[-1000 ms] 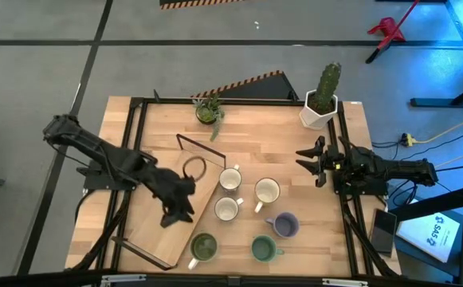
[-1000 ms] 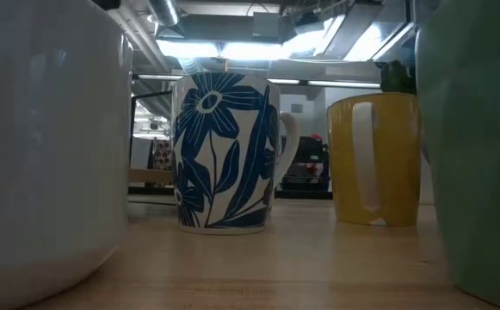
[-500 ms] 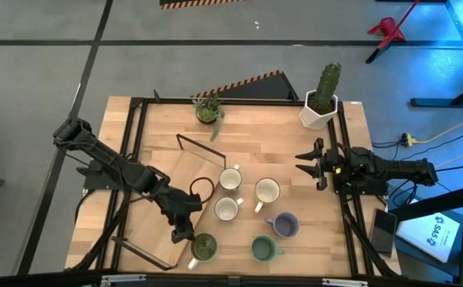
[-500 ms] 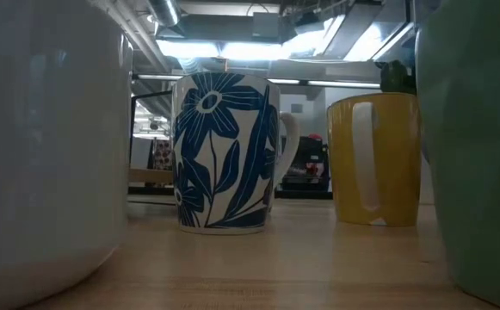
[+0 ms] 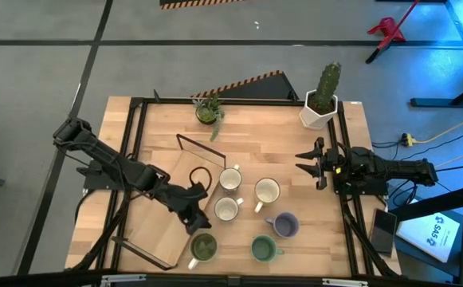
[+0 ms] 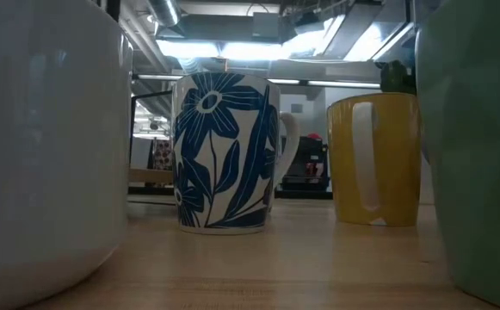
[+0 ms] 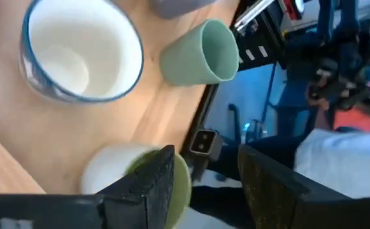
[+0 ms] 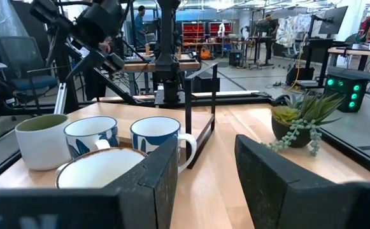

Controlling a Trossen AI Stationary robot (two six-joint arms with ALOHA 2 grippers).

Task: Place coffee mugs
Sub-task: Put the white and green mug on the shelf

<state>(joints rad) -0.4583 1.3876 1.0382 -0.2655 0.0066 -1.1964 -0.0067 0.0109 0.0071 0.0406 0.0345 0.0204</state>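
**High view.** Left gripper [image 5: 197, 227] is raised at the tray's right edge, well above a green-lined mug [image 5: 204, 246] near the table's front edge; it does not touch the mug. Wooden tray [image 5: 163, 227] lies tilted, its wire handles standing up at both ends. Five more mugs cluster just right of the tray: two white with blue [image 5: 230, 179] [image 5: 228, 209], one yellow [image 5: 267, 191], one lavender [image 5: 284, 225], one green [image 5: 264, 249]. Right gripper [image 5: 309, 163] waits well apart at the table's right side, holding nothing.
Risk, as judged — the mugs stand close, so a sideways sweep of the left arm could knock the neighbouring white mug; a lift toward the tray could catch the near wire handle. Open room lies behind the cluster, toward the small plant [image 5: 208, 111] and cactus pot [image 5: 320, 102].

**Low view.** Mugs only, very close; no gripper visible. Nothing to add on clearance.

**Left wrist view.** Fingers [image 7: 149, 184] parted, well above the green-lined mug [image 7: 118, 173] and not clamped on it. The table edge and frame rail run right beside it — a slipped or off-centre grip could tip the mug over the edge.

**Right wrist view.** Fingers [image 8: 156, 178] spread, empty; mugs and the tray handle lie ahead, undisturbed.
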